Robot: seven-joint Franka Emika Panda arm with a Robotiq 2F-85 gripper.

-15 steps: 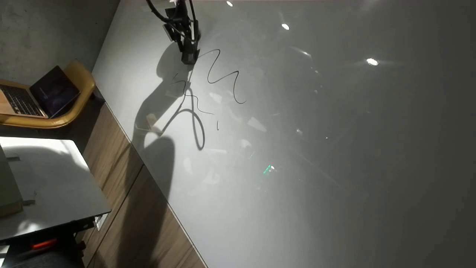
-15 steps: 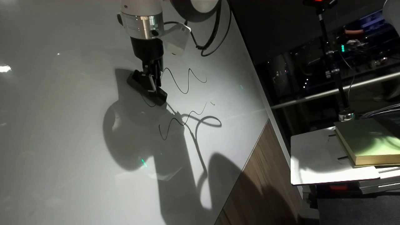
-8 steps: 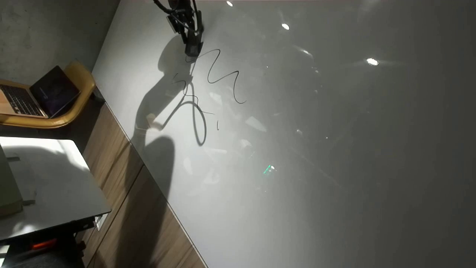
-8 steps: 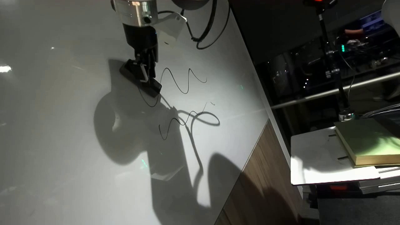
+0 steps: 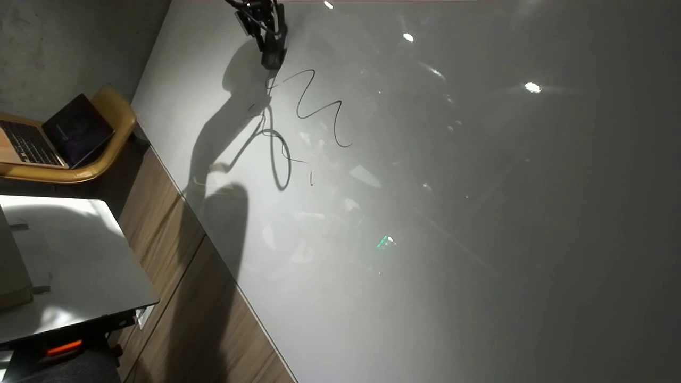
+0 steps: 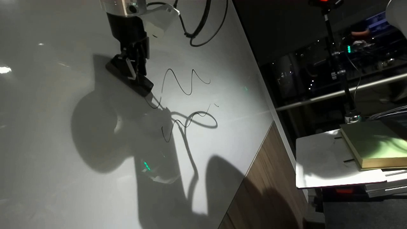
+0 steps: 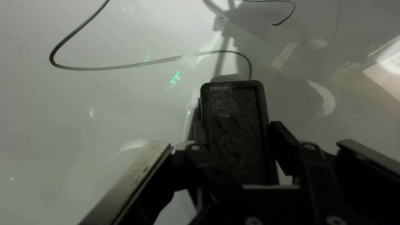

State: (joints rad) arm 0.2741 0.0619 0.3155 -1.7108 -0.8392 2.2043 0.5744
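Observation:
My gripper (image 7: 236, 134) is shut on a black rectangular eraser (image 7: 232, 100), one finger against each long side. The eraser lies at or close to a glossy whiteboard (image 6: 57, 133); contact is hard to judge. In both exterior views the gripper (image 6: 133, 65) comes in from the top. Just beyond the eraser's end, a wavy dark line (image 7: 93, 68) crosses the board, faint with a small break in one stretch. A lower wavy line (image 6: 177, 120) and a short stroke (image 5: 311, 178) are also drawn there. The gripper's rear parts are cut off in an exterior view (image 5: 271, 37).
Wood panels (image 6: 264, 171) border the board. Beside them stands a white-topped table (image 6: 314, 168) bearing a green book (image 6: 375, 143). A laptop (image 5: 80, 130) sits on a yellow chair (image 5: 119, 114). Black cables (image 6: 203, 28) loop from the arm. A dark pole (image 6: 340, 70) rises behind the table.
The gripper and eraser have moved upward in both exterior views, also leftward in an exterior view. The tail of the upper wavy line is now uncovered, with a small break in it.

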